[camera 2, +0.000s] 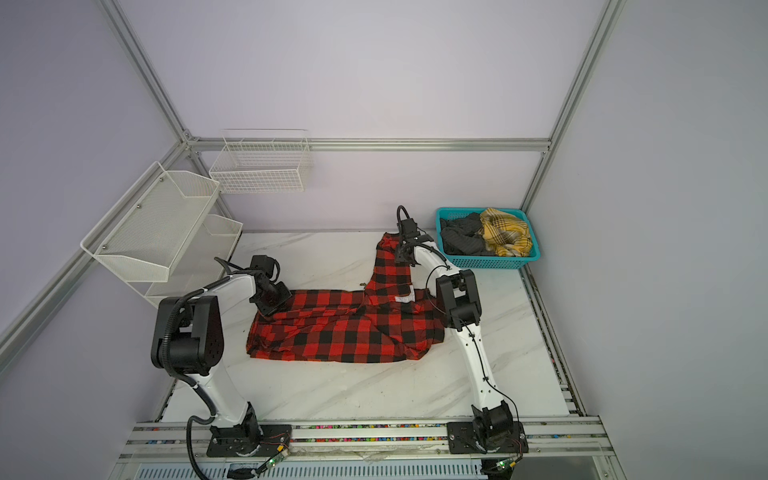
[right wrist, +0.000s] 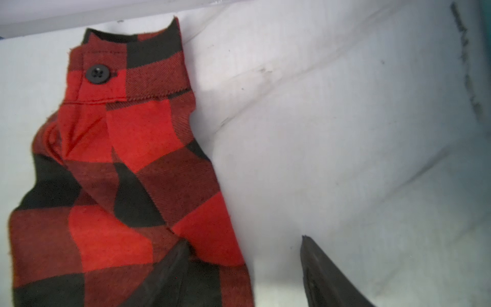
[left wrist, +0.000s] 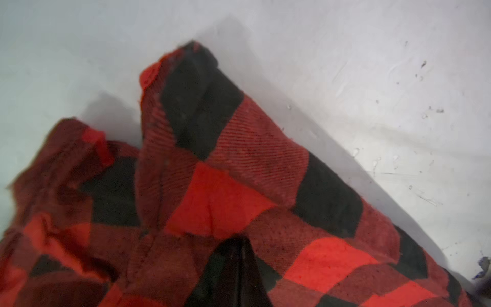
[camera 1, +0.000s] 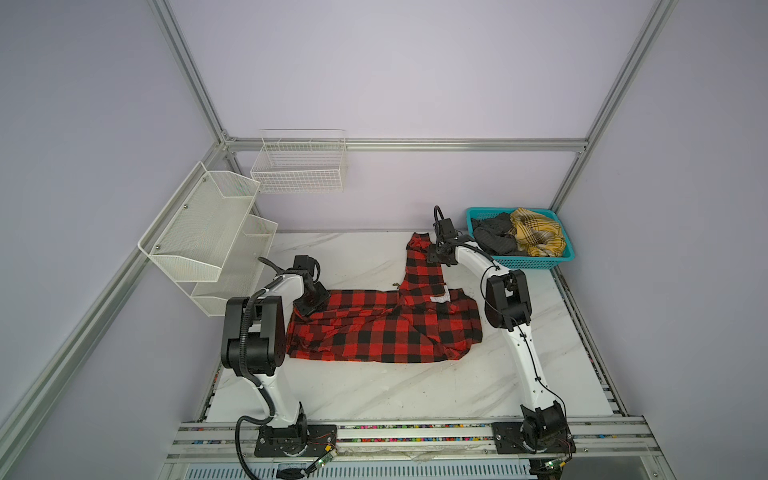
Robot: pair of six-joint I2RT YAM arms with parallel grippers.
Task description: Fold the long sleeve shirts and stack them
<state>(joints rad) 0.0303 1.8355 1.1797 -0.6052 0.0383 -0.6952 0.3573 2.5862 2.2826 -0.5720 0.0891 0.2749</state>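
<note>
A red-and-black flannel shirt is spread across the white table, one sleeve stretched back near the teal basket. Its far-left corner is pinched by the closed left gripper; the right gripper is held open over the sleeve.

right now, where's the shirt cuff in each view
Both top views: cuff at the far end of the sleeve, left of the basket.
Left wrist: not in it, only a shirt corner.
Right wrist: buttoned cuff at the sleeve's end.
Shared landmark: the white table.
</note>
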